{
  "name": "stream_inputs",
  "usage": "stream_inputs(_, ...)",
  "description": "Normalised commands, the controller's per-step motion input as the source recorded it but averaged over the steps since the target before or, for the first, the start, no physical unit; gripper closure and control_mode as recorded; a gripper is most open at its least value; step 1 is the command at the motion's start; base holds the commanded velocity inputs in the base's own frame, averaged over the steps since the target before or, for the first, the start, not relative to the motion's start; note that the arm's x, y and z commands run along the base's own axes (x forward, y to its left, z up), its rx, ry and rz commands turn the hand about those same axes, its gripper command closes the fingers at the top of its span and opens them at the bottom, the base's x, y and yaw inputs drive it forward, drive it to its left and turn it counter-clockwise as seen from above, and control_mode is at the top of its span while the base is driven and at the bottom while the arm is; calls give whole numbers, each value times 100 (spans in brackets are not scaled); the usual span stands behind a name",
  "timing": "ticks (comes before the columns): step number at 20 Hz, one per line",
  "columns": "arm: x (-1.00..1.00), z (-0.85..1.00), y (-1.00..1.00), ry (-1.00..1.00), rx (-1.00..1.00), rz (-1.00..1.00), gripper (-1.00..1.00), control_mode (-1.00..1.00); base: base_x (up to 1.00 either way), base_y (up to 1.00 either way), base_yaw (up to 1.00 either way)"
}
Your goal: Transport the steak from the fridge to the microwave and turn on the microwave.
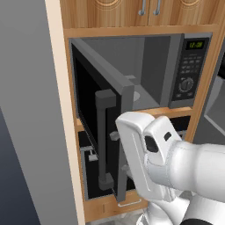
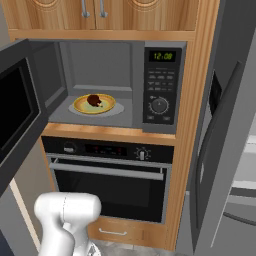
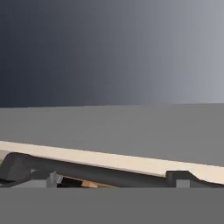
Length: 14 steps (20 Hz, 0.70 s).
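Note:
The steak (image 2: 93,100), a dark reddish-brown lump, lies on a yellow plate (image 2: 107,106) inside the microwave (image 2: 102,62), whose door (image 2: 15,107) stands swung wide open to the left. In the left base view the door's vertical bar handle (image 1: 104,136) faces me, with my white arm (image 1: 149,162) just right of the door's edge. The hand view looks close along that dark handle (image 3: 100,173) toward a grey wall. My gripper is open, with nothing between its fingers. The fridge (image 2: 222,150) stands at the right, its door closed.
The microwave's control panel (image 2: 160,82) with green clock and round dial sits right of the cavity. A black oven (image 2: 107,185) with a horizontal silver handle is below. Wooden cabinets (image 2: 115,15) hang above. A tall grey wall (image 1: 26,114) bounds the left.

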Motion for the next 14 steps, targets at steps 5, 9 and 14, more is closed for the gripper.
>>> stream_inputs(5,23,-10,6,0,0,-8,-100,-100,0,0,0)
stream_inputs(9,21,-9,8,0,0,-5,-100,-100,0,0,0)
stream_inputs(14,23,-11,4,0,0,-4,-100,-100,0,0,0)
